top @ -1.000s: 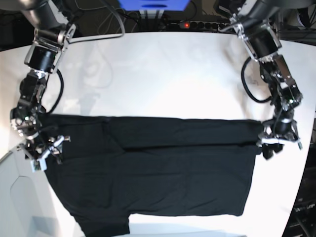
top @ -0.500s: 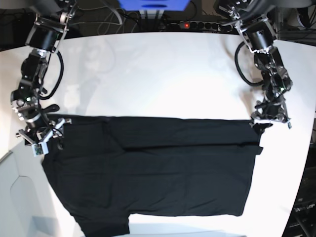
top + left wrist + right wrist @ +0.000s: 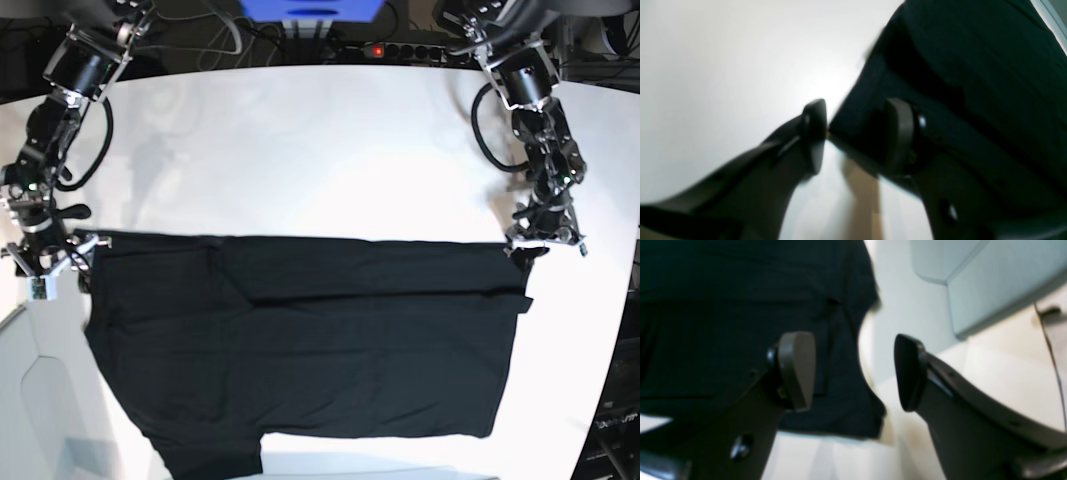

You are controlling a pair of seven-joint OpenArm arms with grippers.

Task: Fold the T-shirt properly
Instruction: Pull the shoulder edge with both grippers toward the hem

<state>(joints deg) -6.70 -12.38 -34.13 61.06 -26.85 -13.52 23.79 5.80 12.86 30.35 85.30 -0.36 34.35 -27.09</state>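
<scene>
Left hand (image 3: 853,136) astride T-shirt (image 3: 973,66) corner

Up close, the right gripper (image 3: 853,371) stands with its jaws wide apart and nothing between them. One finger (image 3: 796,370) hangs over the black T-shirt (image 3: 740,323); the other is over the bare white table (image 3: 1000,373), past the cloth's edge.

— What couldn't be made out?
— Both wrist views were blurred; the T-shirt (image 3: 300,340) ran off their edges, and one sleeve reached the bottom edge of the base view.
— And the print?
— Not visible. The left gripper (image 3: 857,136) blurred against the cloth's corner; contact couldn't be told.
</scene>
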